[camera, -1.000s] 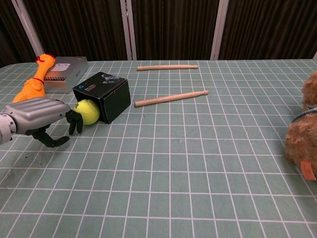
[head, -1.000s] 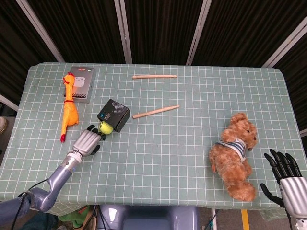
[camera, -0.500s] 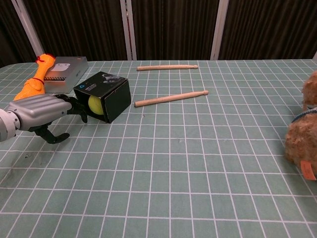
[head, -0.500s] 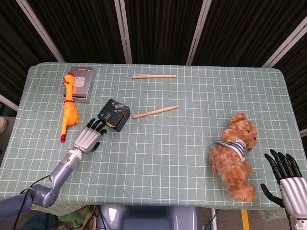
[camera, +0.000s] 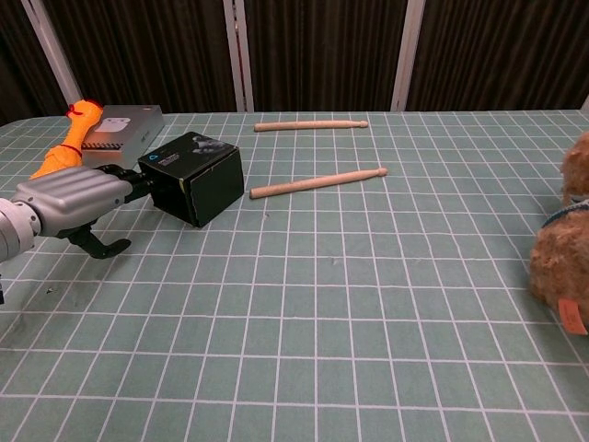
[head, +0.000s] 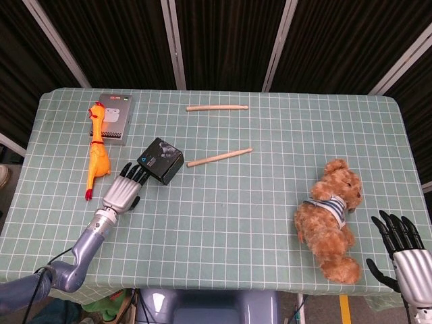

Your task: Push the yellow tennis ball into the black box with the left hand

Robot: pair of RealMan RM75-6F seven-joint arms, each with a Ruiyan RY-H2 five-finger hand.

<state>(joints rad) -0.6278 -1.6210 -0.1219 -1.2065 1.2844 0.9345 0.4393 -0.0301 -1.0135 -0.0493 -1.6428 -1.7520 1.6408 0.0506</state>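
Observation:
The black box (head: pixel 162 160) (camera: pixel 195 177) lies on its side on the left part of the table, its open end facing my left hand. No yellow tennis ball shows in either view; it is hidden, with the box's opening covered by the hand. My left hand (head: pixel 123 191) (camera: pixel 75 200) lies flat on the cloth with fingers stretched out, and its fingertips (camera: pixel 136 184) reach the box's open end. It holds nothing. My right hand (head: pixel 402 251) hovers above the table's near right corner with fingers apart, holding nothing.
A rubber chicken (head: pixel 97 150) (camera: pixel 64 147) and a grey box (head: pixel 112 117) (camera: pixel 124 127) lie just behind my left hand. Two wooden drumsticks (head: pixel 219 157) (head: pixel 217 107) lie mid-table. A teddy bear (head: pixel 331 219) (camera: pixel 563 250) sits at the right, near the right hand.
My left hand slid forward toward the box. The tennis ball rolled from in front of the opening into the box and out of sight; the box shifted slightly back.

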